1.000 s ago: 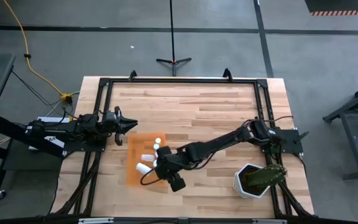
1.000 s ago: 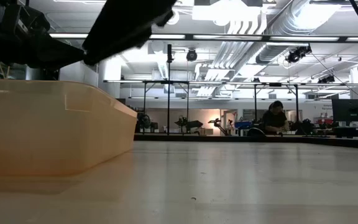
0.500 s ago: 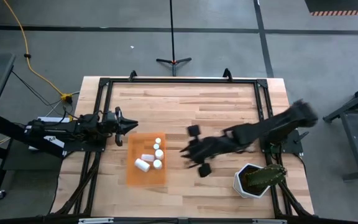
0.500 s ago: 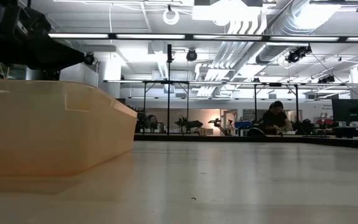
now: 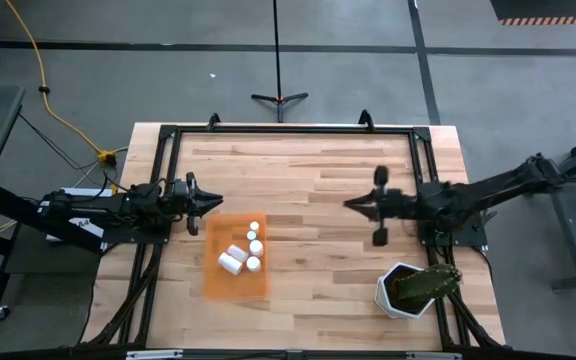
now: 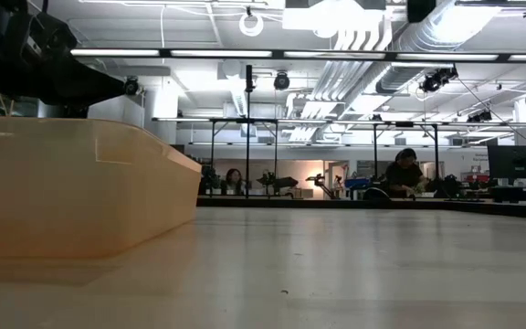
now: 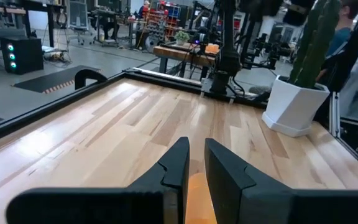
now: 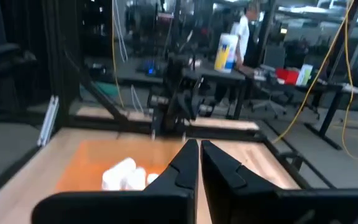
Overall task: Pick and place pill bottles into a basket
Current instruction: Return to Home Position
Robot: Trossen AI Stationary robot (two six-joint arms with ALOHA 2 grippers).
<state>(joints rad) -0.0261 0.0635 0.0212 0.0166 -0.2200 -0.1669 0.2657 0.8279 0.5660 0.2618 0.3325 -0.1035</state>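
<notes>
The right gripper (image 5: 349,203) is back out at centre-right of the overhead frame, pulled well clear of the basket (image 5: 216,283). A second ago it hung over the basket's lower right corner; half a second ago it was midway across the table (image 5: 298,160). Its fingers are pressed together, tip pointing left, holding nothing.

With the arm gone, the pill bottles (image 5: 231,263) show in full: a small white cluster inside the basket, toward its upper right, at lower centre-left of the frame. Two lie on their sides; the others bunch in a short column beside them.

The left gripper (image 5: 215,200) has not budged. It sits at centre-left, just above the basket's upper left corner, fingers drawn close with only a slit between them, pinching nothing.

Down at table height, the dark arm that cut across the top left a second ago is gone, and the basket's orange wall fills the left side as before. The white pot (image 5: 393,293) with its plant stays at lower right.
</notes>
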